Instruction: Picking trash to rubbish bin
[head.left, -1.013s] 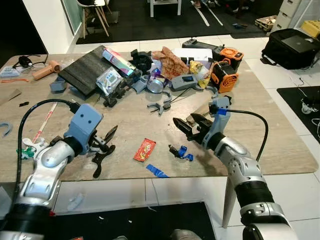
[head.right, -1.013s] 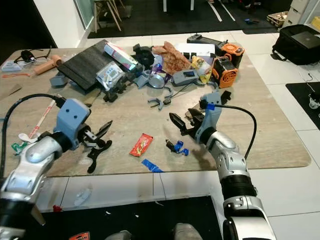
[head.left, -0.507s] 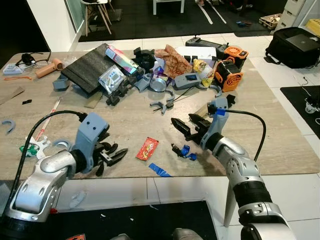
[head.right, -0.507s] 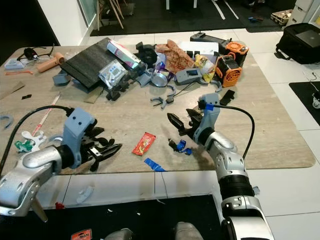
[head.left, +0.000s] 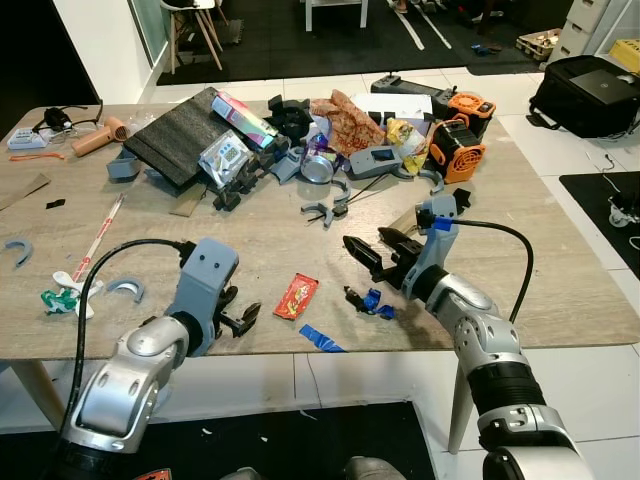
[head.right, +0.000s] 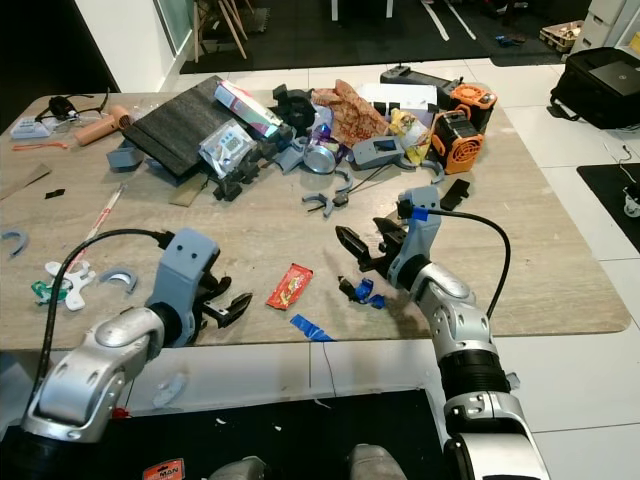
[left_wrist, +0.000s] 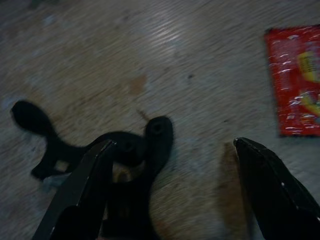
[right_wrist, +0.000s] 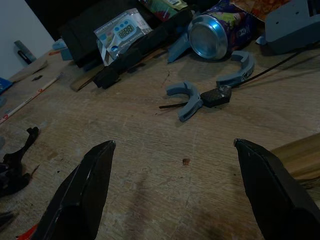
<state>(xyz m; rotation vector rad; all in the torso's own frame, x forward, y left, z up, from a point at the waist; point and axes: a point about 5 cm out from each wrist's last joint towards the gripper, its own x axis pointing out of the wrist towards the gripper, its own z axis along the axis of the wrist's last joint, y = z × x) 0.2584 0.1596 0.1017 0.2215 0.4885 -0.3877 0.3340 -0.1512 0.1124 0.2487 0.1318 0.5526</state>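
A red snack wrapper (head.left: 294, 296) lies flat near the table's front edge, also in the left wrist view as the wrapper (left_wrist: 295, 100). My left gripper (head.left: 238, 320) hovers low just left of it, open, over a black plastic piece (left_wrist: 135, 165) that lies on the wood. A crumpled blue scrap (head.left: 370, 301) and a blue strip (head.left: 320, 340) lie right of the wrapper. My right gripper (head.left: 372, 245) is open just behind the blue scrap, holding nothing. A silver can (right_wrist: 212, 35) lies on its side in the far pile.
The back of the wooden table (head.left: 560, 290) is crowded: a dark board (head.left: 175, 140), orange devices (head.left: 455, 150), grey clips (right_wrist: 190, 100), a packaged timer (right_wrist: 120, 32). A black bag (head.left: 590, 95) sits on the floor at right. White and green scraps (head.left: 65, 295) lie at the left.
My left arm has swung right along the front edge and now sits close beside the red wrapper. The right arm has held still.
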